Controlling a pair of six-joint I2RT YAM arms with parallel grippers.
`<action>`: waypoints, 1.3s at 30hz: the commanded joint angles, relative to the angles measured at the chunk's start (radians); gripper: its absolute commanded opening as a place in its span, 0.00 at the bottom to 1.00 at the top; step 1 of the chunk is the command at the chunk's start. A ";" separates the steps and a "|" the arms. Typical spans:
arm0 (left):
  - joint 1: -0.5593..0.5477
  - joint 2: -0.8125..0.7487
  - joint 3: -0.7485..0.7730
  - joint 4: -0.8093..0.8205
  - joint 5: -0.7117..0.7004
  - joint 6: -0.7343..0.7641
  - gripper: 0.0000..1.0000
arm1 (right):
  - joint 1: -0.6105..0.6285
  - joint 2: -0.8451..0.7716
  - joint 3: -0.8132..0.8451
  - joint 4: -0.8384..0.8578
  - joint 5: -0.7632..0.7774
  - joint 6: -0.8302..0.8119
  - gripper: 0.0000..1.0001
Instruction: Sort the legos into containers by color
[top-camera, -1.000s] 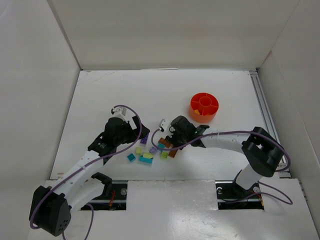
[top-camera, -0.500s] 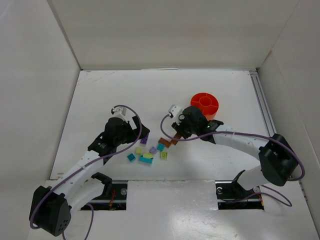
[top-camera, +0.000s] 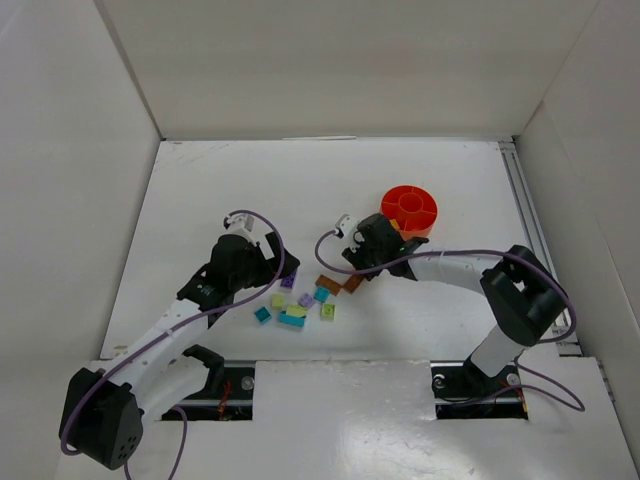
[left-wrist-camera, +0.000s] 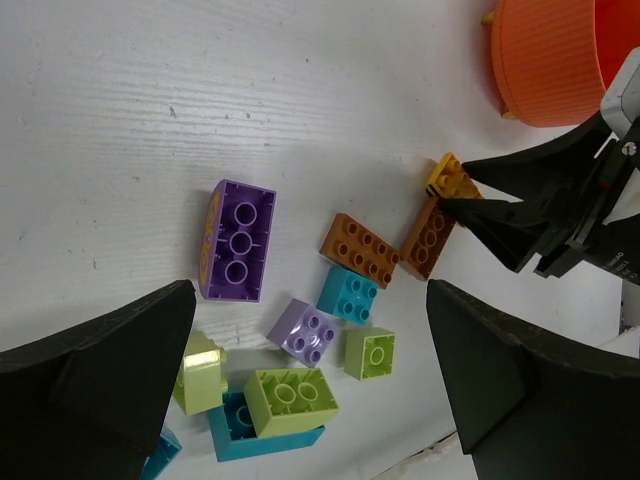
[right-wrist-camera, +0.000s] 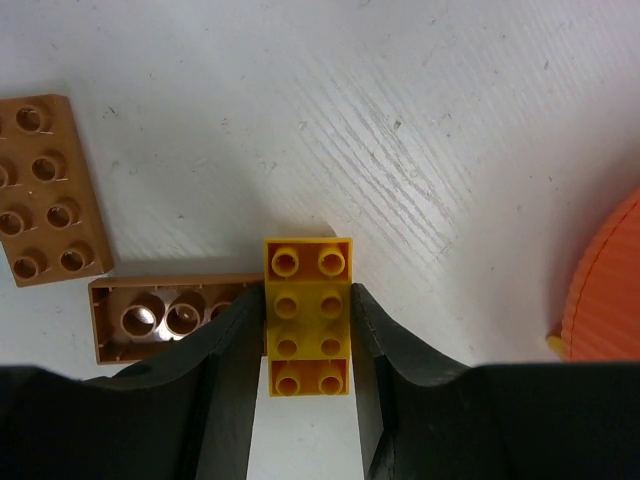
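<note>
White walls box in a white surface (top-camera: 250, 190), scuffed where the wrist cameras look down on it. The yellow brick (right-wrist-camera: 308, 315) is pinched lengthwise in the right jaws, which are clamped on its two long sides, studs up. It sits low over the surface, a little way short of the orange bowl (top-camera: 408, 212), whose ribbed wall edges into my right wrist view.

One long side lies against the end of a brown brick (right-wrist-camera: 170, 315); I can't tell whether they touch. A second brown brick (right-wrist-camera: 45, 190) lies just beyond, studs up.

Past those, in the left wrist view, the rest of the legos are scattered in a loose cluster. There is a purple brick (left-wrist-camera: 238, 240) lying upside down, a teal square (left-wrist-camera: 348, 294), a lilac one (left-wrist-camera: 303, 333) and a small lime one (left-wrist-camera: 370, 353). A lime brick (left-wrist-camera: 290, 400) sits on top of a long teal brick (left-wrist-camera: 265, 435), with a pale yellow-green piece (left-wrist-camera: 200, 372) beside them.

The left jaws hang over this cluster, spread wide apart, gripping nothing. The right arm (top-camera: 450, 270) reaches across in front of the bowl.
</note>
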 joint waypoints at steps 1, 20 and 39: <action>-0.004 0.008 0.033 0.029 0.003 0.019 1.00 | 0.004 0.003 0.046 0.040 0.030 0.030 0.16; -0.004 0.008 0.042 0.020 -0.006 0.019 1.00 | 0.004 0.056 0.084 0.040 0.042 0.049 0.60; -0.004 0.008 0.042 0.020 -0.006 0.019 1.00 | -0.069 0.084 0.112 0.051 0.029 0.117 0.61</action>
